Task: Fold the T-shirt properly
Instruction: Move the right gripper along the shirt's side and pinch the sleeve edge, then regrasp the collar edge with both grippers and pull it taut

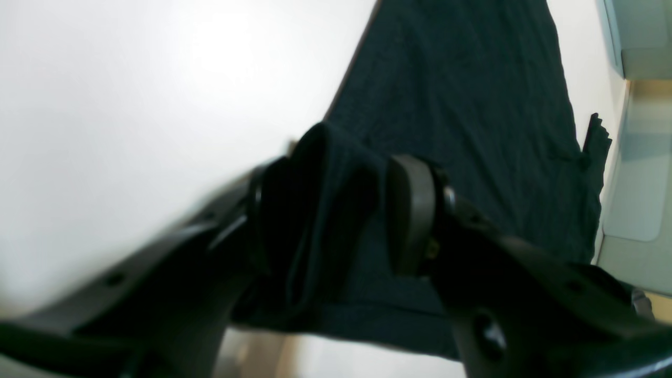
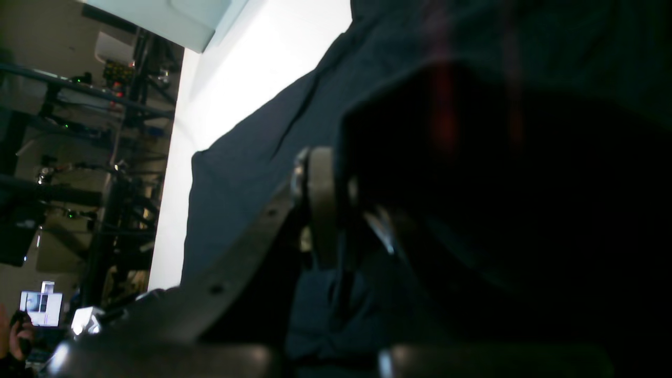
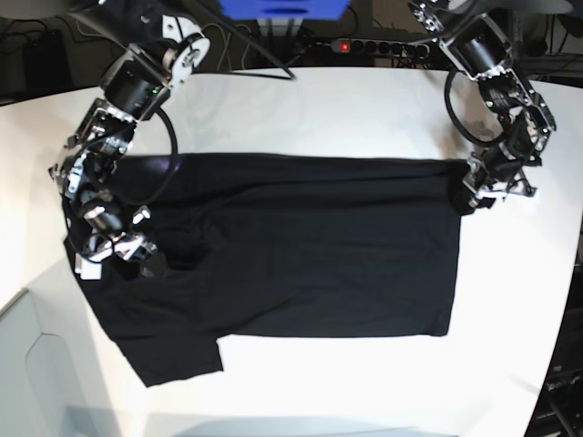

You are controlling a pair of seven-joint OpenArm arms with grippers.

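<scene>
In the left wrist view, the left tool [image 1: 325, 210] was about half open, and its two pads stood apart around the edge of the black T-shirt [image 1: 462, 105], so it did not grip the cloth; the rest of the shirt lay spread on the white desk [image 1: 131, 105] beyond it. In the right wrist view, the right tool [image 2: 341, 220] was closed tight, and dark cloth was gathered around its pad [image 2: 321, 199], so it seemed to pinch a thin fold of the shirt, though this part of the picture was very dark. In the base view, the shirt lay wide across the middle of the desk [image 3: 301, 109], with one sleeve pointing to the lower left; the left tool [image 3: 481, 189] stood at the shirt's right edge and the right tool [image 3: 137, 250] at its left side. My judgement is that the left tool was letting go of the cloth and about to back away. It could go wrong if the left tool caught the shirt as it backed away, because the cloth would stretch and slip from the thin right grip. The loose sleeve could also drag and make the fold uneven.
</scene>
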